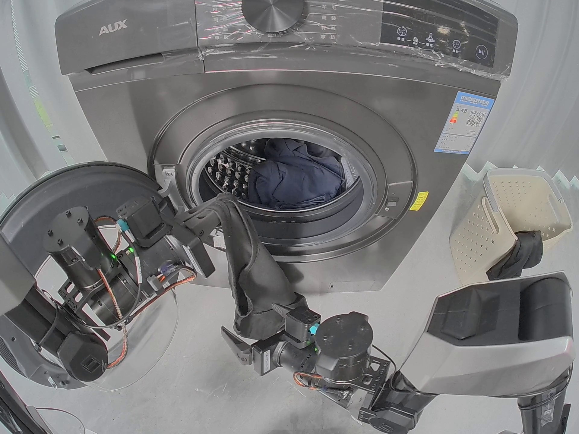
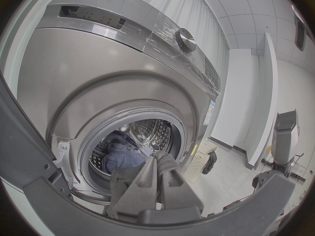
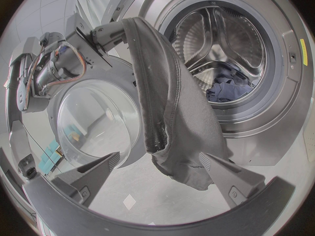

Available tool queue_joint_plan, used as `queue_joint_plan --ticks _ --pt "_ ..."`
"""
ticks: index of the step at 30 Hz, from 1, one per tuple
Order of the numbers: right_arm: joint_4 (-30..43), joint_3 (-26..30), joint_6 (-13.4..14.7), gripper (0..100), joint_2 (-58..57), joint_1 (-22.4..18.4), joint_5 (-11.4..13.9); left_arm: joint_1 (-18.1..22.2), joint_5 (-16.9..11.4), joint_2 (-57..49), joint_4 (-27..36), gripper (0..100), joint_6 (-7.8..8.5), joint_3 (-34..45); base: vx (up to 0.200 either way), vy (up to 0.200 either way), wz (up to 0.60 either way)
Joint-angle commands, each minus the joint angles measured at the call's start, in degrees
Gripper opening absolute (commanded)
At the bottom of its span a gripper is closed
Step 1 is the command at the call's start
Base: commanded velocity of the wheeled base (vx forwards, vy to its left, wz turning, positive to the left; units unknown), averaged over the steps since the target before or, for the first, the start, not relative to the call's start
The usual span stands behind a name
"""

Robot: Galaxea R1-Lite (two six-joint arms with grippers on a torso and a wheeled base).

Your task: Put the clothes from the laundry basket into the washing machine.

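Garment (image 1: 253,266) hangs from our left end effector (image 2: 159,161), clamped on it at the drum mouth (image 1: 362,212); our right end effector (image 3: 157,159) gapes around its tail.

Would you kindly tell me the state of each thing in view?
Washing machine door: open.
Blue garment: inside the drum.
Left gripper: shut on the grey garment.
Right gripper: open, around the grey garment's hanging end.
Laundry basket: upright, black garment draped over its rim.
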Motion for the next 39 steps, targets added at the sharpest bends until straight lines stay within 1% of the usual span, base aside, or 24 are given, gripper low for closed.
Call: queue_joint_plan --ticks 1,3,4,6,7,15,19,24,25,26,27,28,29,30,31,32,35,39 --pt "-0.1 -3.4 0.0 100 3.5 -0.8 -0.1 -0.1 0.0 -0.1 0.0 0 -0.02 -0.1 0.000 0.000 0.00" --pt "0.0 -4.3 -0.1 100 3.7 -1.0 -0.1 -0.1 0.0 -0.2 0.0 0 -0.02 -0.1 0.000 0.000 0.00" --pt "0.3 -6.2 -0.1 100 4.6 -2.1 -0.1 -0.2 0.0 -0.3 0.0 0 -0.02 0.0 0.000 0.000 0.00" --pt "0.4 -6.9 -0.2 100 5.0 -2.6 -0.1 -0.2 0.0 -0.4 0.0 0 -0.02 0.0 0.000 0.000 0.00" --pt "0.1 -8.4 -0.5 0 6.0 -3.6 -0.1 -0.2 0.0 -0.5 0.0 0 -0.11 0.1 0.000 0.000 0.00" --pt "-0.2 -8.7 -0.7 0 5.4 -3.8 -0.2 0.2 0.1 -0.1 0.0 0 -0.11 0.2 0.000 0.000 0.00" --pt "-1.1 -6.2 -0.8 0 2.0 -3.9 -0.3 0.6 0.1 0.2 0.0 0 -0.11 0.5 0.000 0.000 0.00" --pt "-0.1 4.3 -1.1 0 -10.2 -4.0 0.0 2.1 0.1 0.3 0.0 0 -0.11 0.9 0.000 0.000 0.00" --pt "-0.1 4.9 -1.2 0 -10.9 -4.0 0.1 2.1 0.1 0.3 0.0 0 -0.11 0.9 0.000 0.000 0.00" --pt "-0.1 8.2 -1.8 0 -14.5 -4.5 0.3 2.2 0.1 0.2 0.0 0 -0.11 1.1 0.000 0.000 0.00" --pt "-0.1 10.3 -1.9 0 -16.4 -5.1 0.5 2.3 0.1 0.1 0.0 0 -0.11 1.2 0.000 0.000 0.00" --pt "-0.1 11.8 -2.0 0 -18.0 -6.0 0.6 2.3 0.1 0.0 0.0 0 -0.11 1.2 0.000 0.000 0.00" --pt "-0.1 11.8 -2.0 0 -18.0 -6.0 0.6 2.3 0.1 0.0 0.0 0 -0.11 1.2 0.000 0.000 0.00" --pt "0.0 14.8 -2.2 0 -21.3 -7.9 0.9 2.6 0.0 -0.4 0.0 0 -0.11 1.8 0.000 0.000 0.00" --pt "0.0 15.1 -2.2 0 -21.6 -8.0 1.0 2.6 0.0 -0.4 0.0 0 -0.11 1.8 0.000 0.000 0.00" --pt "-0.3 17.6 -2.9 0 -24.3 -10.1 2.0 3.0 0.0 -0.7 0.0 0 -0.20 2.4 0.000 0.000 0.00" --pt "-1.1 20.1 -3.2 0 -28.0 -11.8 3.4 3.0 -0.5 -2.2 0.0 0 -0.20 3.6 0.000 0.000 0.00" --pt "-1.8 22.6 -2.9 0 -31.9 -11.5 3.6 2.3 -0.7 -5.1 0.0 0 0.07 5.4 0.000 0.000 0.00"
